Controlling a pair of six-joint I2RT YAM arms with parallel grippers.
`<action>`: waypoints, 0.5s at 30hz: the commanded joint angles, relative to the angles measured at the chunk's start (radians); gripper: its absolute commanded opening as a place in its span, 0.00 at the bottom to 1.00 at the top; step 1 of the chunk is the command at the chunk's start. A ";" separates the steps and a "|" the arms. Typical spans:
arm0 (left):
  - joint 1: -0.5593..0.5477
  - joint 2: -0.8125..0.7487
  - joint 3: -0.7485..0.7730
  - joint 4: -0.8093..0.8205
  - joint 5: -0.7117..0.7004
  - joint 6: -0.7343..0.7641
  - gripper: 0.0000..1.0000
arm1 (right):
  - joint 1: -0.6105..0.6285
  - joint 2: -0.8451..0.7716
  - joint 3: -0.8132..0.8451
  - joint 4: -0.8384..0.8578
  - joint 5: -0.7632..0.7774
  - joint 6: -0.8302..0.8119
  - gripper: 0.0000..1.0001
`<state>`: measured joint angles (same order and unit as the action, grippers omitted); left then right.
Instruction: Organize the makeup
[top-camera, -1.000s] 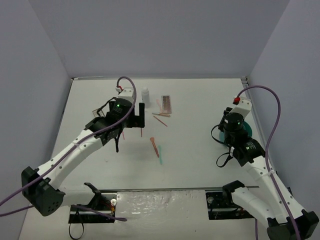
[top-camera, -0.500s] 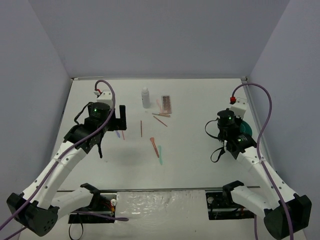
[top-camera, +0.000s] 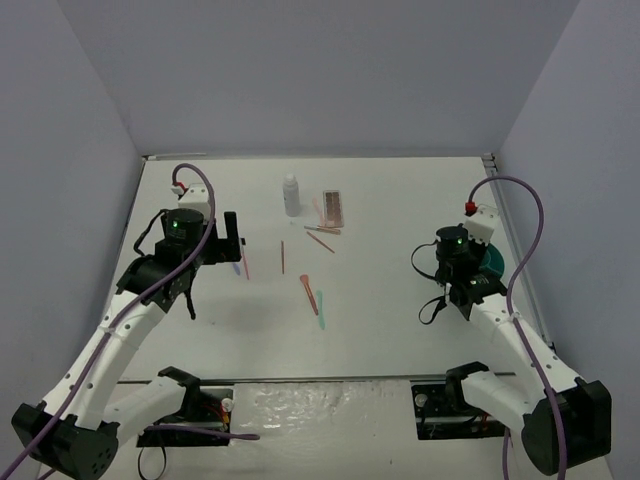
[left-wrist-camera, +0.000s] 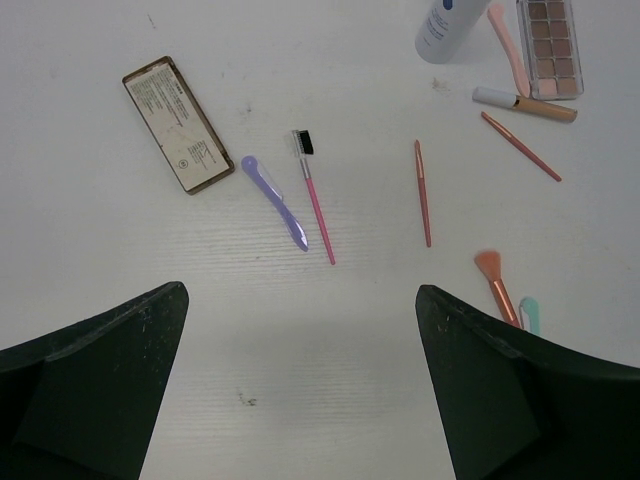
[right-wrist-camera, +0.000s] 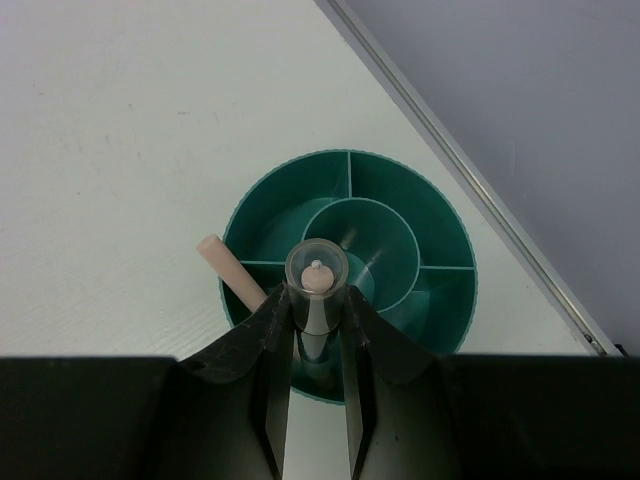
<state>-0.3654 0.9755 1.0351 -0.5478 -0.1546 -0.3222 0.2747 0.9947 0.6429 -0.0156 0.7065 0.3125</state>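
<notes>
While over tub (right-wrist-camera: 400, 185), right arm (top-camera: 490, 310) downturned

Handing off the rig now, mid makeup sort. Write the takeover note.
Left pincer: open, empty, above the table.
Right pincer: shut on a clear-capped tube, over the teal tub.
Done: one beige stick in the tub, leaning over its rim.
Left, loose on the table: closed palette, open palette, white bottle, purple stick, pink brow brush, brown pencil, orange brush, teal stick, a few more by the open palette.
</notes>
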 joint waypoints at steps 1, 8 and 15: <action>0.008 -0.028 0.003 0.061 -0.010 0.014 0.97 | -0.006 0.032 -0.009 0.126 0.060 0.008 0.07; 0.013 -0.032 -0.003 0.066 -0.009 0.009 0.97 | -0.006 0.050 -0.023 0.131 0.047 0.012 0.28; 0.016 -0.027 -0.005 0.068 -0.003 0.003 0.97 | -0.004 0.003 -0.013 0.119 -0.044 -0.008 0.57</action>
<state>-0.3582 0.9554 1.0062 -0.5339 -0.1543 -0.3222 0.2745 1.0395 0.6144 0.0501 0.6907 0.3106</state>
